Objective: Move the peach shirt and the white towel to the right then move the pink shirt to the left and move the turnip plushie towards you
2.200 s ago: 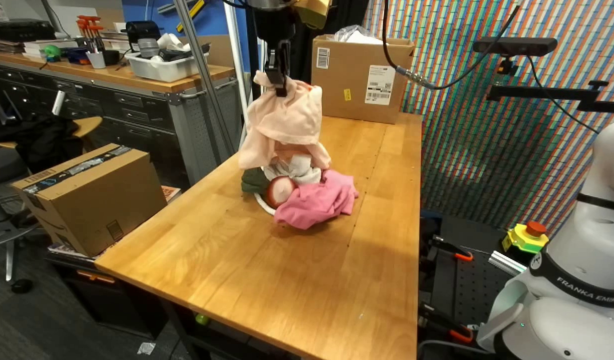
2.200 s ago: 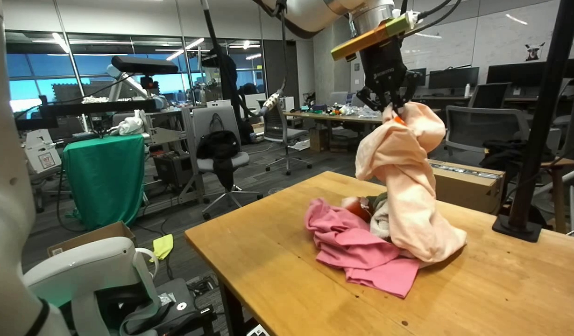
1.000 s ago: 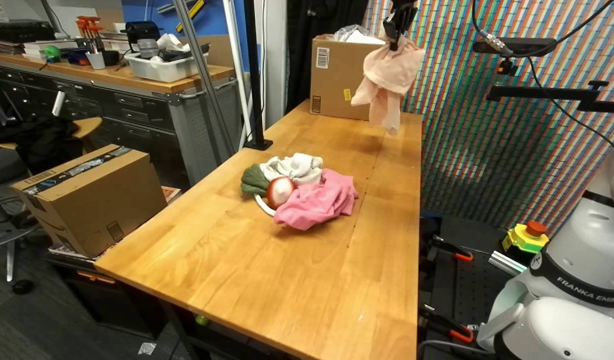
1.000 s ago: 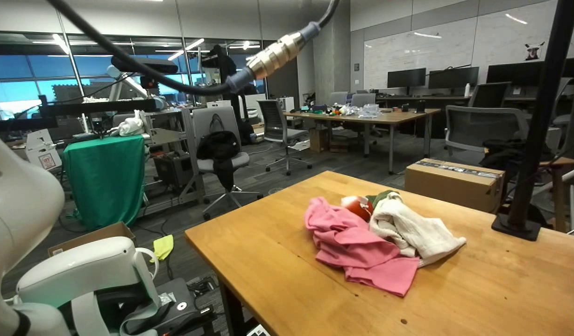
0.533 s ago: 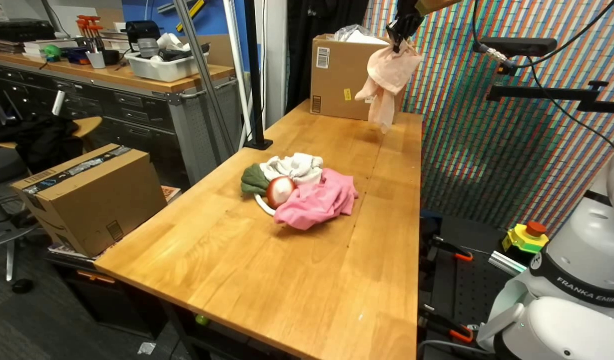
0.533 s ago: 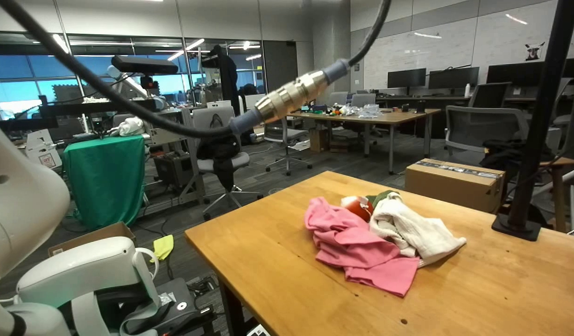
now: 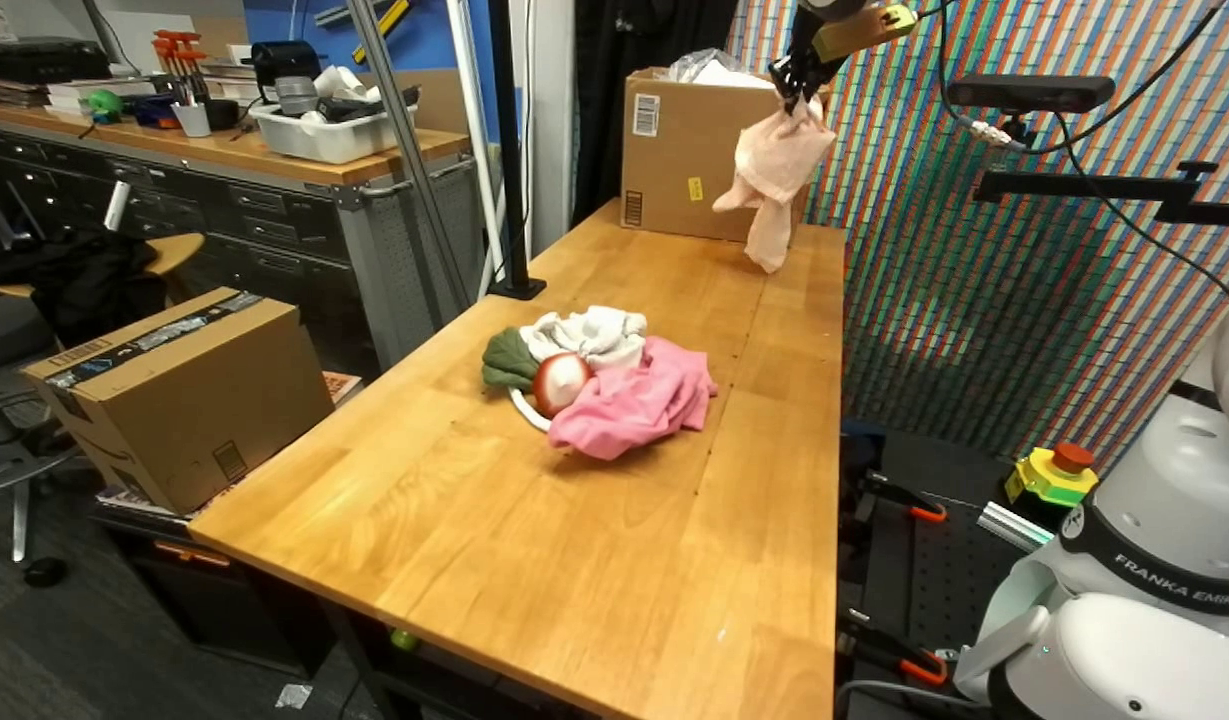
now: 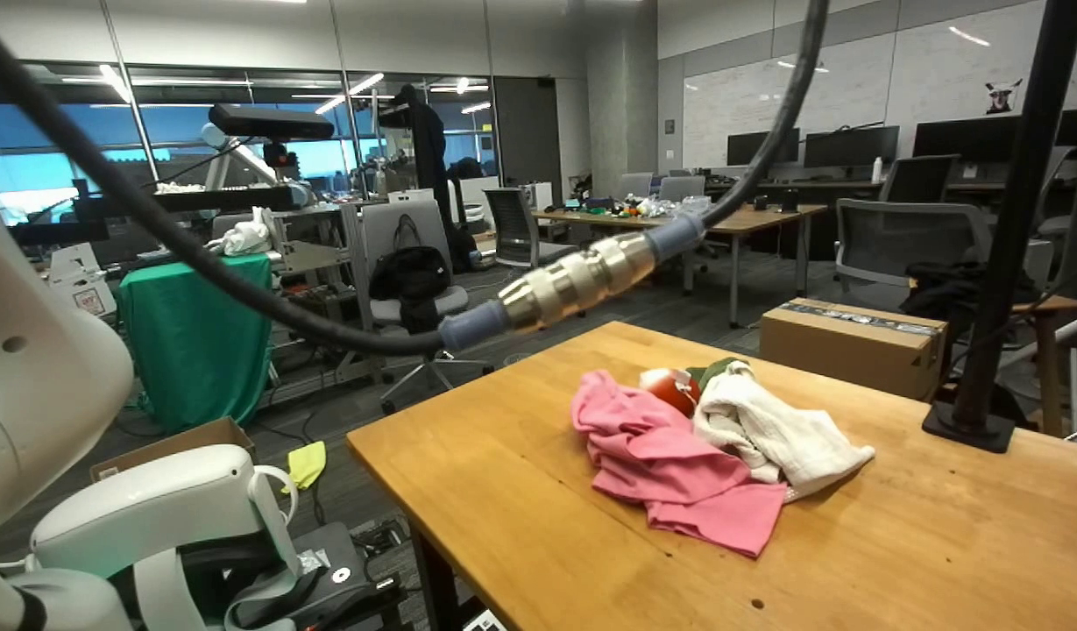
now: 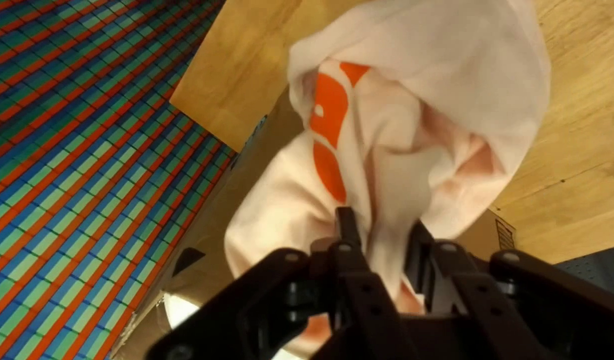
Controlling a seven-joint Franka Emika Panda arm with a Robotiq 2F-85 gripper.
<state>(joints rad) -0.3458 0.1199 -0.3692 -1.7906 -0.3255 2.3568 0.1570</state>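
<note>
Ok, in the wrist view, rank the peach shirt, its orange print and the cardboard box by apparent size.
1. Peach shirt, largest
2. Cardboard box, though farther away and partly hidden
3. Orange print, smallest

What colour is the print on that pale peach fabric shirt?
Bright orange: the curved print shows best in the wrist view.

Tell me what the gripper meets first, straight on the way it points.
The peach shirt: it hangs from the gripper, right across its mostly downward line. Past that, probably the table; depth is unclear and the box on it looks close, so that could come next instead.
</note>
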